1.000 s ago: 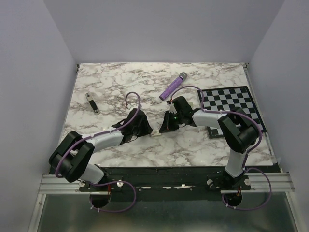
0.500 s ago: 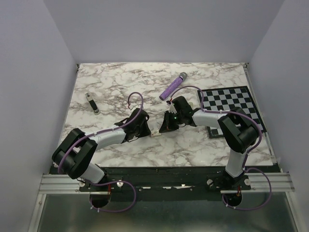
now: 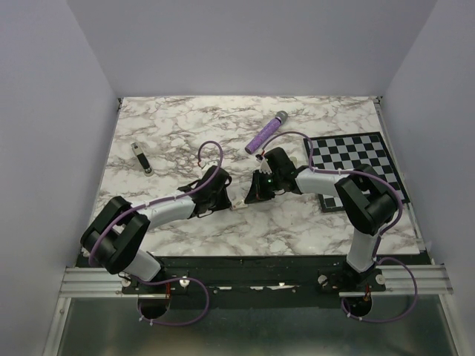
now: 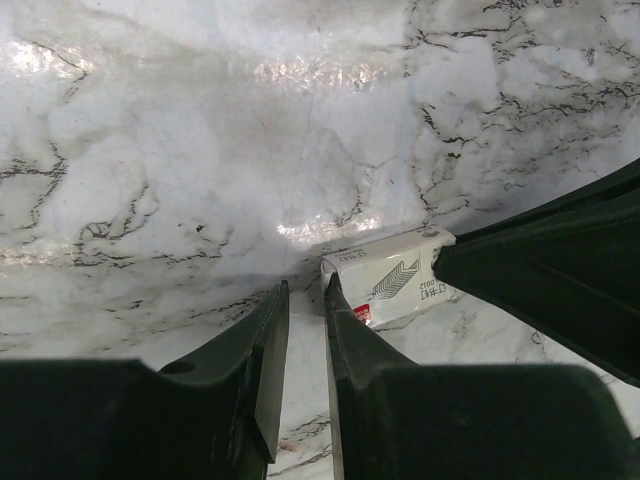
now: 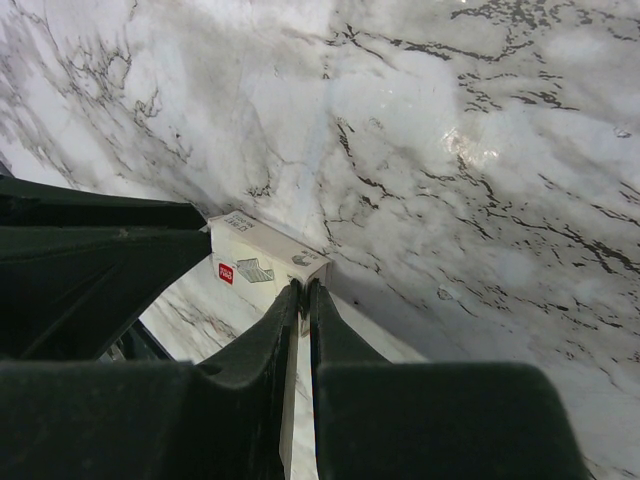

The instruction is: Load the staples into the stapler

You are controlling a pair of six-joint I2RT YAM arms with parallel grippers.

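Observation:
The staples box (image 4: 390,275), cream-white with a red label, lies flat on the marble between my two grippers (image 3: 239,208). My left gripper (image 4: 305,290) stands at its left end, jaws open only a narrow gap. Bare marble shows in that gap, and the right finger's tip touches the box's end. My right gripper (image 5: 303,285) is shut on the near corner of the staples box (image 5: 262,262) at its other end. The stapler (image 3: 141,157) lies far off at the left of the table, apart from both grippers. No grey staple block shows.
A purple cylinder with a grey tip (image 3: 266,132) lies behind the right gripper. A black-and-white checkered board (image 3: 356,165) covers the table's right side. White walls close in the table on three sides.
My left gripper's jaws have narrowed, and it has edged closer to the box's left end. The right gripper and the box have not moved.

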